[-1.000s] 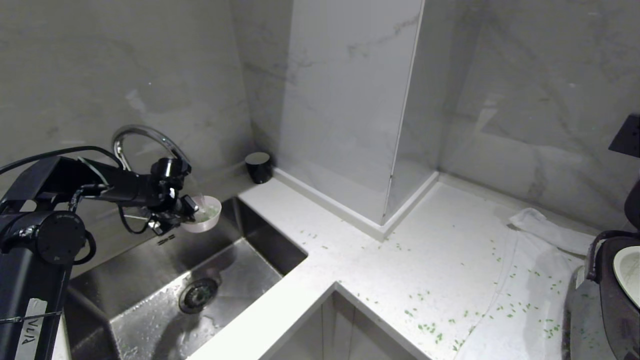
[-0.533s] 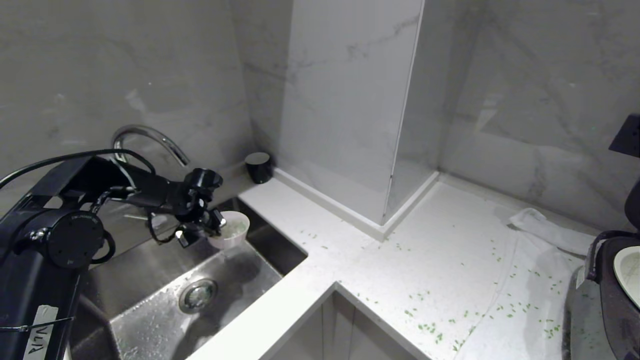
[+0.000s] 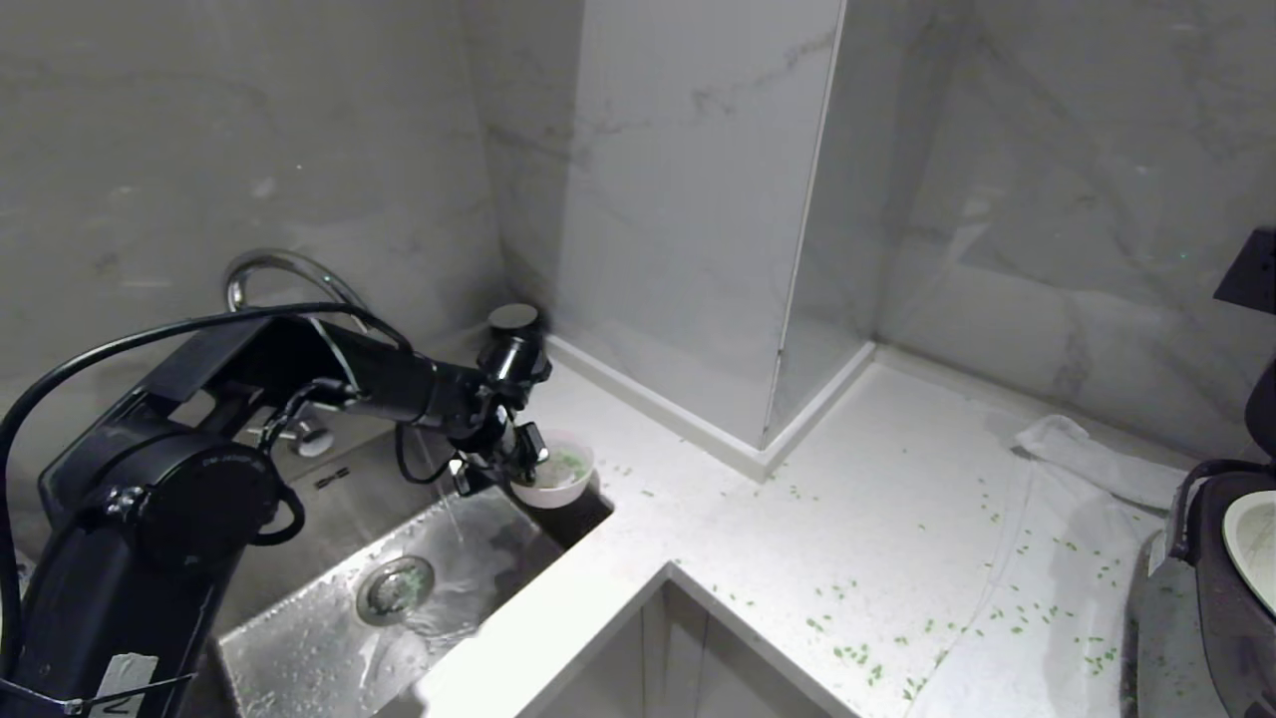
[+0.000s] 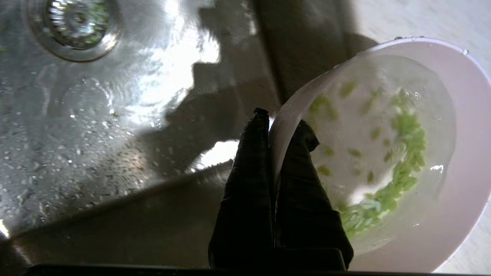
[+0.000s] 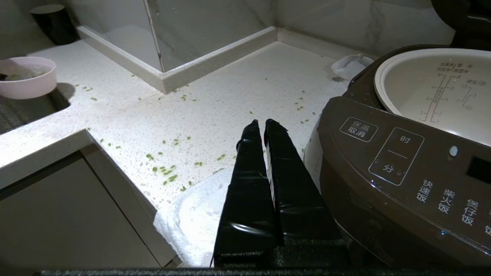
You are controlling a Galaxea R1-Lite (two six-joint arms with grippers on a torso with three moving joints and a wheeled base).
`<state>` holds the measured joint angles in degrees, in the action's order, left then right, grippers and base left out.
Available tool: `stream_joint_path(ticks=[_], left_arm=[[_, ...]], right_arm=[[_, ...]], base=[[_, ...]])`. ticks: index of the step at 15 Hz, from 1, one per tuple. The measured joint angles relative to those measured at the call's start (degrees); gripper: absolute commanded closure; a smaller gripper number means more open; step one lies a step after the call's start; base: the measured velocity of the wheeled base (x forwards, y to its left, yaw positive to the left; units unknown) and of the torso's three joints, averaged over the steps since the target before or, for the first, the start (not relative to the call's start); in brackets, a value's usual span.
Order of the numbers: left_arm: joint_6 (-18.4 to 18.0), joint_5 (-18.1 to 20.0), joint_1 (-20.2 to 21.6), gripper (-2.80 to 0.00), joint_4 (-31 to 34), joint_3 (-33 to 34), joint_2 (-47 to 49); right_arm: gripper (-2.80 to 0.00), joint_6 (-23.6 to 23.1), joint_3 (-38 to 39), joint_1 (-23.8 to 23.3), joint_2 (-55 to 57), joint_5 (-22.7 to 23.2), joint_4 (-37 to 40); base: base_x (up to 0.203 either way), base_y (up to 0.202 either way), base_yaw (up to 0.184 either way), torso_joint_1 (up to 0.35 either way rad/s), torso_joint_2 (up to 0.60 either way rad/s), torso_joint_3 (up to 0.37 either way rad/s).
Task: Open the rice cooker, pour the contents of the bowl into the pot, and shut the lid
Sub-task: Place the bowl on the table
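Left arm outstretched, left gripper (image 4: 282,128) clamped on rim of small pale pink round bowl (image 3: 554,477) with green grain bits (image 4: 399,153) over steel sink's (image 3: 329,588) counter-side edge. Right gripper (image 5: 264,128) closed, empty, beside dark brown rice cooker (image 5: 402,172).

Dim room, hard local light, cold grey cast.
Glare blows out the counter edge (image 3: 558,608) and the wet sink floor (image 4: 180,73). Left gripper (image 4: 282,126) is a black silhouette, throws a sharp shadow. Bowl (image 4: 460,161) and its green grains (image 4: 402,153) soft, too close for focus.
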<state>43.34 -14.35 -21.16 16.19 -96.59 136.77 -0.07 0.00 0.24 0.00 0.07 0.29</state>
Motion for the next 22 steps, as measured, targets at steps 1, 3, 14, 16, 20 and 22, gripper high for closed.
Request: stream_joint_path(ticks=[1,3,14,16,20,22], left_arm=[[0.01,0.07,-1.44,0.0,1.08,-1.7,0.24],[-0.08,0.35,-4.25,0.0,2.94,-5.82,1.24],[-0.11,1.62,-14.32,0.0,3.23,-15.69,9.65],[-0.01,1.67,-14.61,0.0,3.18,-15.69,10.38],[0.51,1.65,-15.73,0.0,2.05,-15.71,11.38],[0.56,1.62,-16.18,-2.8,2.02,-15.75,11.63]], right_arm=[[0.0,0.0,0.0,0.0,0.0,0.0,-0.03],[0.0,0.0,0.0,0.0,0.0,0.0,-0.02],[0.0,0.0,0.0,0.0,0.0,-0.02,-0.02],[0.0,0.0,0.0,0.0,0.0,-0.02,-0.05],[0.0,0.0,0.0,0.0,0.0,0.0,-0.02],[0.0,0.0,0.0,0.0,0.0,0.0,-0.02]], base=[[0.0,0.0,0.0,0.0,0.0,0.0],[0.0,0.0,0.0,0.0,0.0,0.0],[0.0,0.0,0.0,0.0,0.0,0.0],[0.0,0.0,0.0,0.0,0.0,0.0],[0.0,0.0,0.0,0.0,0.0,0.0],[0.0,0.0,0.0,0.0,0.0,0.0]])
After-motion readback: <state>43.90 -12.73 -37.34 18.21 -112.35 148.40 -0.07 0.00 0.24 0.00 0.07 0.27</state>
